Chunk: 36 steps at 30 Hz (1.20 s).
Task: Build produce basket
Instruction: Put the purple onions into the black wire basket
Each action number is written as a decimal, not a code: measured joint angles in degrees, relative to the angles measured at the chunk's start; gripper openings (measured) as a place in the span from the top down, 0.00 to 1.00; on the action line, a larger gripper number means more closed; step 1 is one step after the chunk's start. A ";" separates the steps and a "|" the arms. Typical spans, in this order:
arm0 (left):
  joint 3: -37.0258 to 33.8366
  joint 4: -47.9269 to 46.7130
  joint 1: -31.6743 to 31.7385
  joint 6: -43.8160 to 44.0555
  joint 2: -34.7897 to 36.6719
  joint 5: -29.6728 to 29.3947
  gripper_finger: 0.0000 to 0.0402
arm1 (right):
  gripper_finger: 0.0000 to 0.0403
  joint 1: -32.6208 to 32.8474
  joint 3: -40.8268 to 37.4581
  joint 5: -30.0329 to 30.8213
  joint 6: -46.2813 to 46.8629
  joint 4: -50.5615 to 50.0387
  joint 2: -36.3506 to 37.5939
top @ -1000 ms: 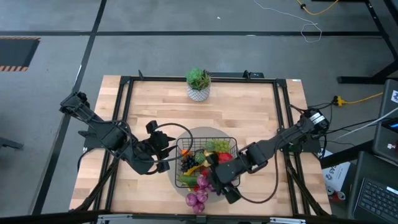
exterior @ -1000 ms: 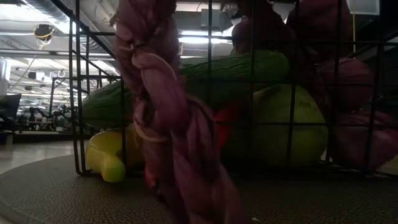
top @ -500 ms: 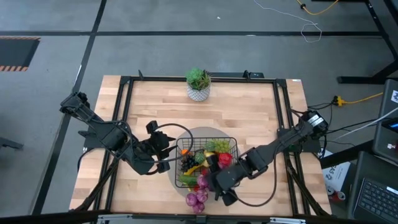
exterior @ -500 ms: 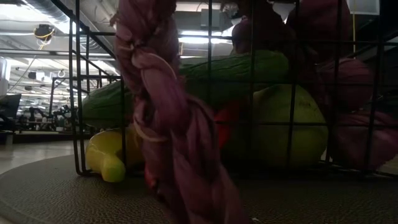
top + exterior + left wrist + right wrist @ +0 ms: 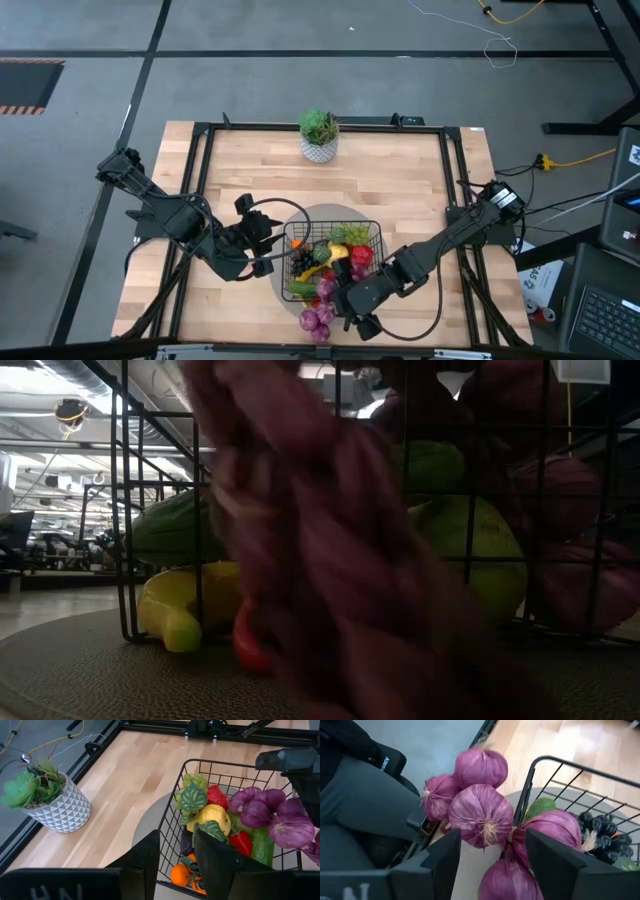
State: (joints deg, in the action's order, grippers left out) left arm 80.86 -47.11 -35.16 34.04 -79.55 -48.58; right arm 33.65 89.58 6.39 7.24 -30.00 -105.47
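**Basket sits packed as your right gripper reaches for purple onions at its edge**

Basket (image 5: 333,258) rests on a round grey mat (image 5: 300,222) at the table's 6 o'clock side, holding a pear (image 5: 215,817), red peppers (image 5: 217,796), cucumber (image 5: 165,528), banana (image 5: 180,605) and black grapes (image 5: 601,836). Your right gripper (image 5: 340,300), at the basket's 6 o'clock rim, has its fingers spread around a braided string of purple onions (image 5: 482,815) draped over the wire. Your left gripper (image 5: 272,250) waits at the basket's 9 o'clock side, fingers apart. A potted plant (image 5: 319,135) stands at 12 o'clock.
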 joint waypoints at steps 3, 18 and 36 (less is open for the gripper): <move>0.00 0.01 0.00 0.00 0.00 0.00 0.71 | 0.48 0.02 0.02 -0.02 -0.49 1.36 0.00; 0.00 -0.23 -0.01 0.00 0.02 0.01 0.71 | 0.62 -0.47 0.17 -3.10 0.43 3.72 -1.92; 0.00 -1.16 0.00 0.00 0.02 1.55 0.71 | 0.71 -1.29 0.17 -3.06 3.04 5.33 -2.03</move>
State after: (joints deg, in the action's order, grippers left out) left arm 80.86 -48.27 -35.16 34.04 -79.53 -47.03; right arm 32.36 89.76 3.33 10.28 -24.67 -107.50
